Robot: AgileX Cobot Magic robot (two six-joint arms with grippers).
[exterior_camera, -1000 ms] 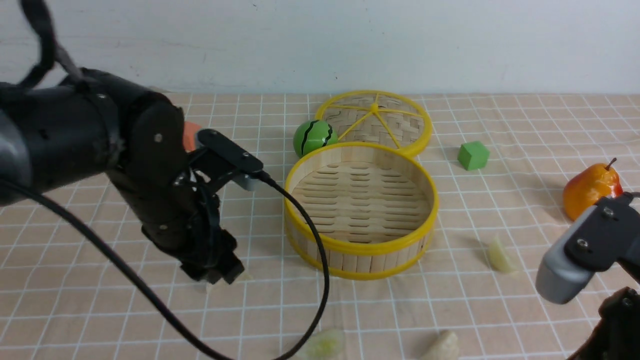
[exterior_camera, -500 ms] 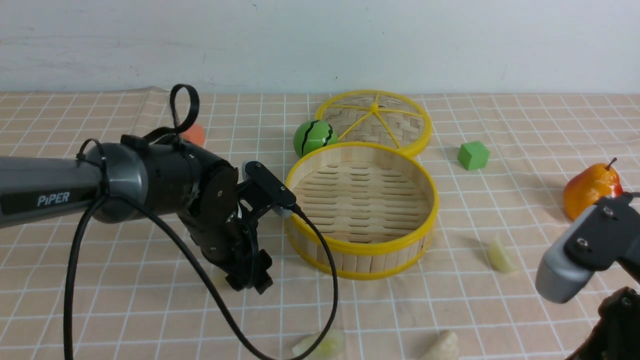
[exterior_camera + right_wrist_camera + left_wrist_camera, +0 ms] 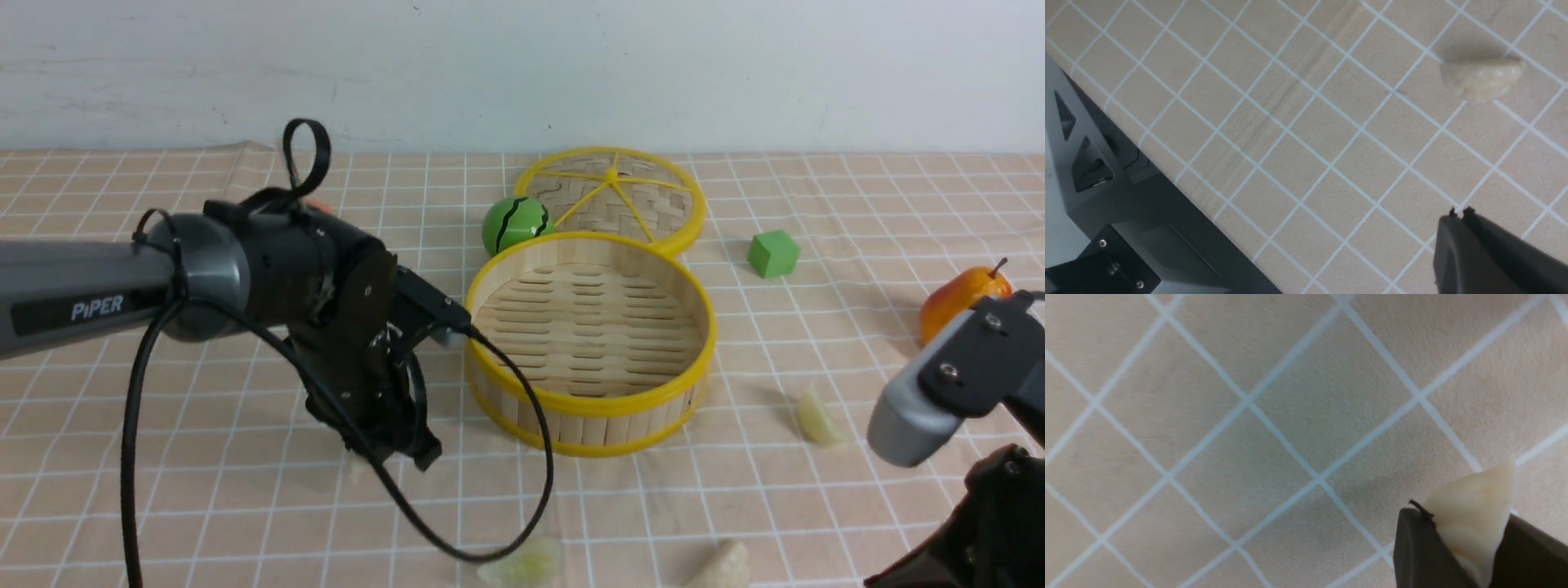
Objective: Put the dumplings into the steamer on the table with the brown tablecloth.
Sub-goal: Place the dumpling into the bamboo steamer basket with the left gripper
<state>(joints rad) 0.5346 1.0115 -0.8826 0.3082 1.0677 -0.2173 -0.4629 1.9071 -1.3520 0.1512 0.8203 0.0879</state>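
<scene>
My left gripper [image 3: 1470, 539] is shut on a cream dumpling [image 3: 1474, 506], low over the brown tablecloth [image 3: 204, 498] left of the steamer [image 3: 588, 425]. In the front view the left gripper [image 3: 392, 453] hides most of that dumpling. The steamer is empty. Three more dumplings lie on the cloth: one right of the steamer [image 3: 819, 420], and two at the front edge, one pale green [image 3: 522, 565] and one cream [image 3: 722, 565]. My right gripper [image 3: 1458, 214] is shut and empty, above the cloth near a cream dumpling [image 3: 1482, 77].
A flat woven disc with yellow spokes [image 3: 620, 196] lies behind the steamer, and a green watermelon ball [image 3: 514, 224] is beside it. A green cube [image 3: 772, 253] and an orange pear [image 3: 963, 298] are at the right. The left arm's cable loops in front of the steamer.
My left arm has swung down and turned, with its gripper coming down low by the steamer's left side on the dumpling. The watermelon ball has rolled slightly. The right arm has shifted a little.
</scene>
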